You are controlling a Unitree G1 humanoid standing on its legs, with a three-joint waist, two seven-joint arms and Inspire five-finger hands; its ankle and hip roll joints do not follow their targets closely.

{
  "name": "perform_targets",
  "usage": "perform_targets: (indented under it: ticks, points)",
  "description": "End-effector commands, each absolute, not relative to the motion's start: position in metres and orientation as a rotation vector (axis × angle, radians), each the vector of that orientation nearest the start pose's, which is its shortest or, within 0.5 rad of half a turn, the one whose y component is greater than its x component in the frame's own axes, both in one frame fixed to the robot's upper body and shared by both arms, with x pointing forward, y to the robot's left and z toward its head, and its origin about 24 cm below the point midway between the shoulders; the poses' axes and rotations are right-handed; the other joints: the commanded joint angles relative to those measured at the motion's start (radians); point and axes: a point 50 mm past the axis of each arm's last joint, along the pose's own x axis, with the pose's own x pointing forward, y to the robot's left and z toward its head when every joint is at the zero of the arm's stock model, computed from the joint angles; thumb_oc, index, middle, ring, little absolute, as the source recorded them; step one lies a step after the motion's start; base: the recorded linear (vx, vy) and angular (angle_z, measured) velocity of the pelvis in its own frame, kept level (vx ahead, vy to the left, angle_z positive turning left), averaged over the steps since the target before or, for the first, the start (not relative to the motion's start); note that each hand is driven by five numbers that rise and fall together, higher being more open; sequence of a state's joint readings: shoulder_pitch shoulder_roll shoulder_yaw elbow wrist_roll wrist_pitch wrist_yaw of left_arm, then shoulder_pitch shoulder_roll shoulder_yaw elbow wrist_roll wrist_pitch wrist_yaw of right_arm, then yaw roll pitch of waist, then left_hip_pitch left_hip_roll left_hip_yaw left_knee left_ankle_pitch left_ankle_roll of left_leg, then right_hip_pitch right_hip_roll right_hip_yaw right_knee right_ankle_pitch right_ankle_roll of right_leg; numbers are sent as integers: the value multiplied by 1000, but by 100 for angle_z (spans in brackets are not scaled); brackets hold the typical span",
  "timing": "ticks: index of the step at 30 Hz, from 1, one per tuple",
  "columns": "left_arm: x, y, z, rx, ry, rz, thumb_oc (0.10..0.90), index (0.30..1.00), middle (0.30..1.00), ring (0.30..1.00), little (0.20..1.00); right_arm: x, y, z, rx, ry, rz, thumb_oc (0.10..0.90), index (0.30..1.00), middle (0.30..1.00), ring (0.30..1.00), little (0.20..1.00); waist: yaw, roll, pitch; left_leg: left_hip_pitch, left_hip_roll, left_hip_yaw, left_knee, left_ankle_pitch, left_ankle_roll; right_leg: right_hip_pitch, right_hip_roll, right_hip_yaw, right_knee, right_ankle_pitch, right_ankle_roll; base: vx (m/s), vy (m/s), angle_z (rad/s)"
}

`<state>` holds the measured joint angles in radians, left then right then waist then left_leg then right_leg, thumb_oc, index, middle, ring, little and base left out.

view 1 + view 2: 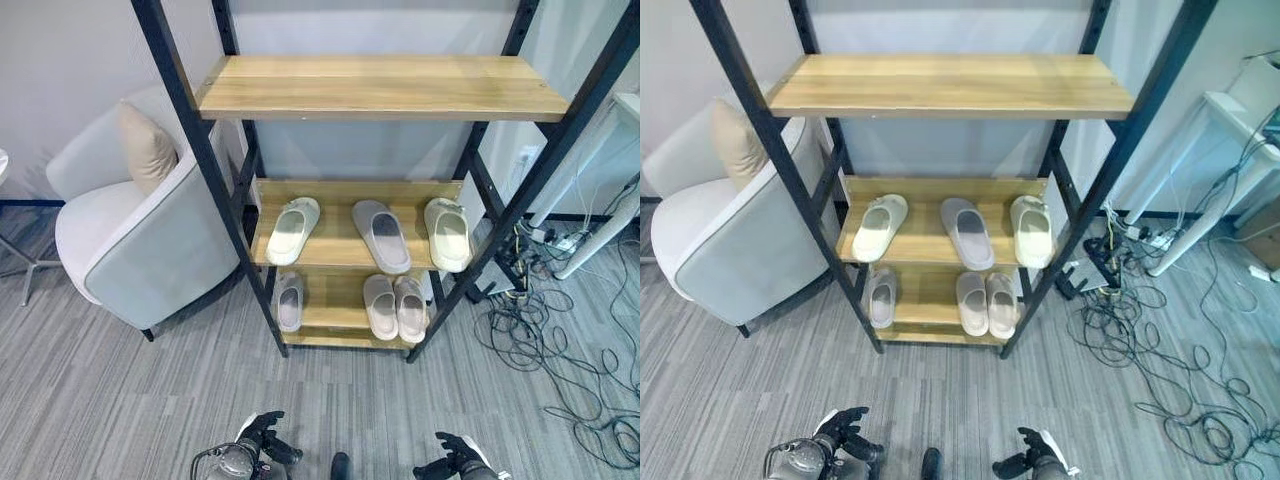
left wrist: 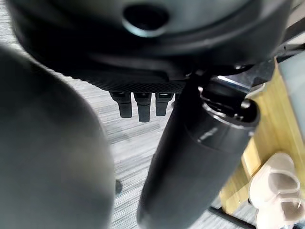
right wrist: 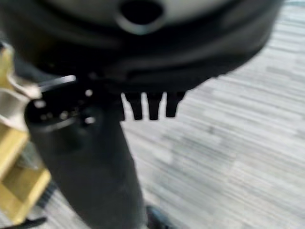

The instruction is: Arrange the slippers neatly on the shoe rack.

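Slippers: we count six on the shoe rack [image 1: 545, 150], none in either hand.
Middle shelf [image 1: 340, 250]: we see three slippers here. A cream slipper [image 1: 292, 229] lies at the armchair end, angled. A grey slipper [image 1: 382, 235] lies at the centre of the shelf, also angled. A second cream slipper [image 1: 449, 232] lies at the end away from the armchair. All three are apart from one another.
Bottom shelf [image 1: 335, 316]: we see three more. A single grey slipper [image 1: 289, 300] sits at the armchair end. A beige pair [image 1: 394, 306] sits side by side, touching, nearer the other end of the rack.
Top shelf [image 1: 380, 88]: a bare wooden board.
Left hand [image 1: 266, 437]: low in front of the rack, above the floor [image 1: 120, 400]. We see its fingers [image 2: 139, 106] loosely curled, with nothing in them.
Right hand [image 1: 450, 458]: low in front of the rack, level with the left hand. Its fingers [image 3: 153, 105] are likewise loosely curled and hold nothing.
Armchair [image 1: 130, 240]: pale, standing just beside the rack, with a beige cushion [image 1: 146, 148] on it.
Cables [image 1: 560, 350]: tangled on the floor on the rack's other side.
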<state>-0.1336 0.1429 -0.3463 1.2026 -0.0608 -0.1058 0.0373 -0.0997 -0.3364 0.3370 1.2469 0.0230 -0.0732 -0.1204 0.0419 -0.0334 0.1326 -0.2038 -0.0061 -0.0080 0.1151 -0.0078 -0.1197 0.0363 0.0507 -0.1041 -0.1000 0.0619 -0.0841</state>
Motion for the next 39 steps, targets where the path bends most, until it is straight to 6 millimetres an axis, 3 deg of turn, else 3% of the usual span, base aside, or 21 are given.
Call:
perform_targets:
  ticks: [1,3,6,8,10,12,16,20,21,22,23,27,31,34,39]
  points:
    - [144,185,-152,337,986,-178,800,900,900,900,900,158,-277,-119,-453,878,-94,800,900,900,900,900,52,8,-14,36,-39,4,-55,73,58,53,-21,88,115,-131,158,385,97,25]
    - [136,188,-155,362,1015,-195,800,900,900,900,900,180,-274,-107,-511,780,-82,800,900,900,900,900,67,9,-38,47,-46,-5,-64,72,69,83,-33,105,135,-153,173,294,131,-14]
    - [129,191,-157,341,1048,-169,800,900,900,900,900,180,-268,-110,-494,779,-84,800,900,900,900,900,75,9,-60,76,-51,5,-85,55,82,89,-51,103,158,-159,186,185,111,-59]
    - [127,196,-157,314,1054,-138,800,900,900,900,900,177,-260,-114,-514,793,-39,800,900,900,900,900,73,19,-59,125,-56,24,-96,28,110,10,-84,86,327,-114,231,114,152,-43]
    - [131,199,-156,314,1047,-125,800,900,900,900,900,173,-255,-118,-519,816,-15,800,900,900,900,900,60,31,-44,143,-46,16,-101,26,119,-73,-86,82,442,-73,249,21,67,-20]
    - [131,203,-155,322,1047,-116,800,900,900,900,900,168,-252,-121,-514,827,-8,800,900,900,900,900,46,44,-40,172,-39,6,-113,14,122,-119,-92,74,473,-72,241,96,34,25]
    - [130,203,-155,327,1055,-117,800,900,900,900,900,161,-257,-123,-518,846,-19,800,900,900,900,900,26,53,-44,214,-38,-4,-146,8,117,-141,-103,59,355,-80,232,116,-38,26]
    - [129,196,-157,326,1058,-137,800,900,900,900,900,152,-269,-122,-525,864,-46,800,900,900,900,900,1,34,-47,243,-42,12,-160,-7,102,-121,-111,90,178,-41,245,101,-105,17]
    - [125,196,-158,351,1064,-153,800,900,900,900,900,201,-224,-106,-550,648,89,800,900,900,900,900,31,35,-55,250,-41,5,-165,-7,102,-96,-113,83,156,-42,239,58,-73,22]
    - [125,196,-158,351,1063,-152,800,900,900,900,900,201,-224,-106,-550,648,89,800,900,900,900,900,31,34,-56,248,-41,4,-165,-5,102,-98,-113,83,154,-41,239,94,-98,4]
    - [133,188,-156,314,1026,-129,800,900,900,900,900,167,-213,-135,-453,875,65,800,900,900,900,900,37,32,-73,251,-37,-2,-189,1,96,-68,-108,83,119,-42,236,52,-60,-15]
    - [128,184,-158,304,1034,-146,800,900,900,900,900,149,-217,-140,-482,906,104,800,900,900,900,900,33,30,-88,249,-29,-10,-202,13,88,-36,-101,77,74,-37,229,39,-81,1]
    - [129,182,-158,340,1027,-178,800,900,900,900,900,152,-206,-139,-469,884,151,800,900,900,900,900,34,26,-88,224,-23,-26,-202,32,71,-19,-92,61,33,-31,225,-31,-78,5]
    - [136,179,-155,357,1002,-201,800,900,900,900,900,165,-189,-131,-440,803,208,800,900,900,900,900,38,27,-76,192,-22,-36,-202,49,54,-24,-90,45,13,-29,227,-60,-28,17]
    - [135,177,-156,361,1002,-219,800,900,900,900,900,173,-175,-123,-366,735,236,800,900,900,900,900,39,33,-66,183,-21,-32,-202,50,51,-33,-90,38,13,-23,233,-37,10,8]
